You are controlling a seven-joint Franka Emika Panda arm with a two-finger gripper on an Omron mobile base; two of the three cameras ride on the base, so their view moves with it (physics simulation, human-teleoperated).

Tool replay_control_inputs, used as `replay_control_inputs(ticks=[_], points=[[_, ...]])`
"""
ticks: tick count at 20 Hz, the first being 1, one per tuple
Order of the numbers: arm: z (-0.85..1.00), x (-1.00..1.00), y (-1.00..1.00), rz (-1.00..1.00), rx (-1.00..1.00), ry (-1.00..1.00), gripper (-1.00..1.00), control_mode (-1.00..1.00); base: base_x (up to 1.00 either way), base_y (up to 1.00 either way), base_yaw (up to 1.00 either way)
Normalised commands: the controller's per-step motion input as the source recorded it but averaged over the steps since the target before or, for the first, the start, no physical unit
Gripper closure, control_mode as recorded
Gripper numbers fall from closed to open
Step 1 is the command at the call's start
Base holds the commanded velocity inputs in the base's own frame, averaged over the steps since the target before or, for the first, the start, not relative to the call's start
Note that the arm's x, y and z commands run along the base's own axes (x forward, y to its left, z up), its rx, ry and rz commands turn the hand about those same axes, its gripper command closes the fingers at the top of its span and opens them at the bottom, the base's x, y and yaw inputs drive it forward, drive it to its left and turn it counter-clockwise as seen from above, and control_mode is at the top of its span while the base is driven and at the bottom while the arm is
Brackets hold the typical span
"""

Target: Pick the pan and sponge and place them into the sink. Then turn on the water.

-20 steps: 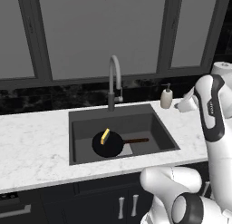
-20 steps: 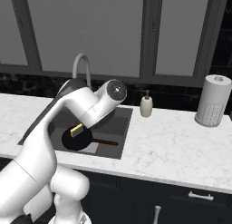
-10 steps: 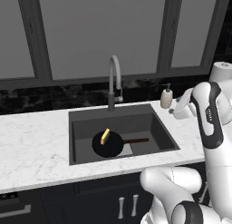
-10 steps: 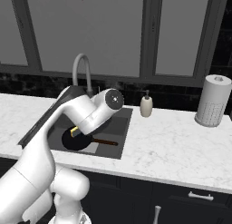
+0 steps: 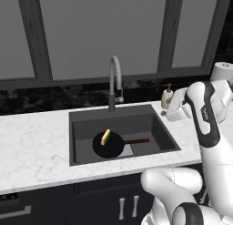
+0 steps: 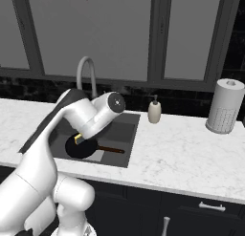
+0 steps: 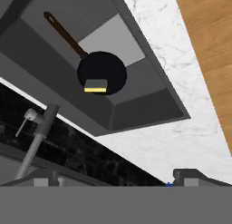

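1. surface: white marble counter (image 5: 36,146) runs the width of the room, with a black speckled backsplash behind it and dark-framed grey window panels above.
2. dark cabinet fronts with pale handles sit below the counter; a strip of wooden floor (image 7: 208,51) shows in the hand view.
3. the sink (image 5: 86,128), a dark grey basin, is set into the counter; a lighter grey square patch lies on its bottom.
4. the pan (image 5: 108,145) lies on the sink bottom, partly over the light patch, with its reddish-brown handle pointing toward the soap side of the basin.
5. the sponge (image 5: 105,137) rests inside the pan, leaning at its rear rim, yellow face showing.
6. the faucet (image 5: 114,80), a curved grey gooseneck, stands behind the sink at mid width; no blue stream runs from it.
7. a soap dispenser (image 6: 154,111) stands on the counter just beside the sink's far corner; a paper towel roll (image 6: 224,106) stands well apart, further along.
8. the gripper (image 7: 115,175) is raised above the sink near the faucet; the jaws stand wide apart and released, grasping nothing.
9. change against the earlier frame: the arm's upper section has swung further over the counter near the soap dispenser; pan, sponge and faucet have stayed put.
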Motion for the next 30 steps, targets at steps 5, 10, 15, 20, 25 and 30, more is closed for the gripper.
replay_control_inputs(ticks=[5,10,15,20,25,30], points=[[-0.21,0.42,0.59,0.00,0.04,-0.02,-1.00,-1.00,0.00,0.00,0.00],[-0.14,0.33,0.38,0.00,0.08,0.00,-1.00,-1.00,0.00,0.00,0.00],[0.00,0.12,0.00,0.00,0.06,0.00,-1.00,-1.00,0.00,0.00,0.00],[0.00,0.15,-0.09,0.01,0.09,0.00,-1.00,-1.00,0.00,0.00,0.00],[0.00,0.35,-0.16,0.00,0.12,0.00,-1.00,-1.00,0.00,0.00,0.00],[-0.01,0.47,-0.07,0.01,0.10,0.00,-1.00,-1.00,0.00,0.00,0.00]])
